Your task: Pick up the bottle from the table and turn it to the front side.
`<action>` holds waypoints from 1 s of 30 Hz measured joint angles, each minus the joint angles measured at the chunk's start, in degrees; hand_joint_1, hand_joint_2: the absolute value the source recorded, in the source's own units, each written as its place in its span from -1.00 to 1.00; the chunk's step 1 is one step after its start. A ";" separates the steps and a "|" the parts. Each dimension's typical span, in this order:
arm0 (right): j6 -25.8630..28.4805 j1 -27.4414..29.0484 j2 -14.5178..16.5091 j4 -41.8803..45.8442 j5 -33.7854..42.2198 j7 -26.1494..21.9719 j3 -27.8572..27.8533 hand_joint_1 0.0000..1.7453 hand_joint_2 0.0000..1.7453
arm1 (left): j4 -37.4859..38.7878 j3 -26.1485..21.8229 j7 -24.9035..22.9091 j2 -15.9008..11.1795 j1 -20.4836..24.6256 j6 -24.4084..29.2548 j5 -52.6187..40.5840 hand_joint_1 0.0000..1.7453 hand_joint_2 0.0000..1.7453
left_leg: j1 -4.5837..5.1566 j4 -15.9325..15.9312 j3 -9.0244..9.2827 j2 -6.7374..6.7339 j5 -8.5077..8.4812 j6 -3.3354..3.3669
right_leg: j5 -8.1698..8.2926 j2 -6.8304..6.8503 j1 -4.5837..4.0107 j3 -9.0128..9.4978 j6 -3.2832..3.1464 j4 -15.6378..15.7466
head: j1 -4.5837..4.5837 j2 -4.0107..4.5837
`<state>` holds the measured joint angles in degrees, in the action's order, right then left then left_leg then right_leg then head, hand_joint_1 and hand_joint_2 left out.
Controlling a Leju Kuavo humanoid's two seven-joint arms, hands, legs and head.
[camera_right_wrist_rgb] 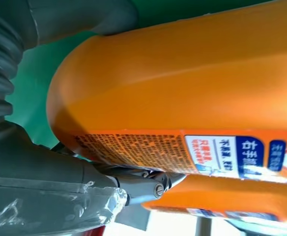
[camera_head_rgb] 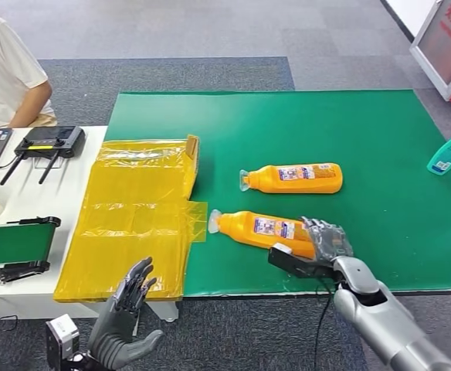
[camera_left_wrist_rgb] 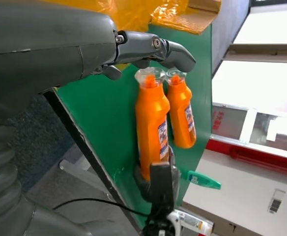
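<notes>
While lying on the mat (camera_head_rgb: 386, 154):
Bottle (camera_head_rgb: 258, 229): my right hand (camera_head_rgb: 326, 239) grips its base.
Left hand (camera_head_rgb: 124, 321): fingers apart, empty.

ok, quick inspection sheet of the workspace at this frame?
Surface: green mat over the table.
Job's things: two orange bottles lying flat, caps toward the yellow sheet; near bottle, far bottle.
Clutter: yellow plastic sheet; teal bottle at the mat's right edge.
Hands: right hand wrapped on the near bottle's base; left hand open, off the table.
Cables: black cable under the right wrist.
Surroundings: seated person, laptop, controller.
</notes>
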<state>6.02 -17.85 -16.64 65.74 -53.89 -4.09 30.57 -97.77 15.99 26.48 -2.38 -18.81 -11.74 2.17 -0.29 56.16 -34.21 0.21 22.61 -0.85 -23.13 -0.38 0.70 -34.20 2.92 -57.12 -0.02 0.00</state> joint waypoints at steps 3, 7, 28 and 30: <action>3.45 7.64 2.38 7.97 2.80 -3.89 -3.69 1.00 1.00 | -1.11 -0.61 -0.09 0.70 -0.88 0.69 -0.44 -1.00 1.00 | -0.03 0.00 -0.18 0.01 0.04 -0.06 | -0.05 0.00 -0.03 -0.17 -0.02 -0.01 | 0.00 0.00; 5.07 14.41 5.92 17.17 7.78 -8.09 -6.07 1.00 1.00 | -2.72 -1.41 -0.29 1.72 -1.45 1.03 -0.99 -1.00 1.00 | -0.05 -0.01 -0.32 0.01 0.07 -0.10 | -0.12 0.02 -0.04 -0.36 -0.05 -0.02 | 0.02 0.00; -0.03 26.77 18.58 31.04 41.93 -21.12 -7.27 1.00 1.00 | -4.93 0.30 -0.93 4.19 -0.34 4.10 9.57 -1.00 1.00 | -0.04 0.00 -0.40 0.01 0.11 -0.09 | -0.16 0.04 -0.02 -0.45 -0.06 -0.01 | 0.00 0.00; 0.86 26.80 18.53 30.26 42.70 -22.46 -6.05 1.00 1.00 | -4.88 1.05 -1.52 4.21 0.55 5.08 11.31 -1.00 1.00 | -0.04 0.00 -0.41 0.01 0.11 -0.08 | -0.16 0.04 -0.02 -0.44 -0.06 -0.01 | 0.01 0.00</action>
<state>6.88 8.94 1.90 96.00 -11.20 -26.55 24.52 -102.65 17.04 24.96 1.83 -18.25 -6.66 13.49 -0.33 56.16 -34.62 0.21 22.72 -0.94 -23.29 -0.34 0.68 -34.64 2.86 -57.13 -0.01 0.00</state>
